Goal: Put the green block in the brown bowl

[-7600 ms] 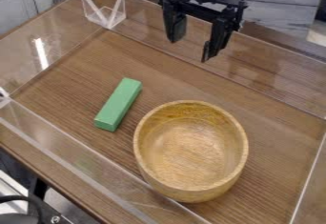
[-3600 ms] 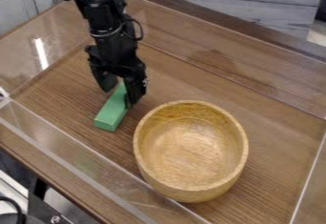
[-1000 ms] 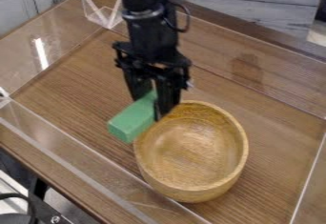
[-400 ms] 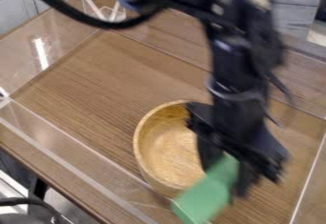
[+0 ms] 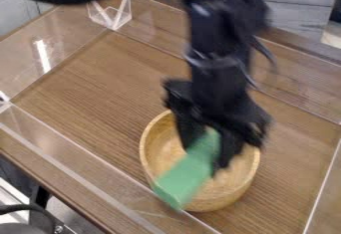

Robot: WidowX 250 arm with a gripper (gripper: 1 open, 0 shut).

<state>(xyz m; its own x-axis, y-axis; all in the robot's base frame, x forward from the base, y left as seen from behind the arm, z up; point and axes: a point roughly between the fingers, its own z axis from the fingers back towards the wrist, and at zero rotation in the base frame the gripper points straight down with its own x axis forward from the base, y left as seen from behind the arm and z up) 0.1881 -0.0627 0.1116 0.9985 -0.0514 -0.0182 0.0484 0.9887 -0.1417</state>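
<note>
Here the dark arm reaches steeply down over the brown bowl (image 5: 248, 173) on the wooden counter (image 5: 94, 74), its blurred tool (image 5: 213, 146) pointing downward and pinching the green block (image 5: 186, 176), which hangs tilted above the bowl's near-left rim

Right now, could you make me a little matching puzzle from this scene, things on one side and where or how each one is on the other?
Things:
1. block
2. bowl
3. end effector
4. clear stand

Descriptions:
A. far back corner of the table
B. resting on the wooden table, light brown
C. shut, pointing down
D. green, tilted, held over the bowl

Pairs: 1-D, 2-B, 3-C, 4-A
</note>
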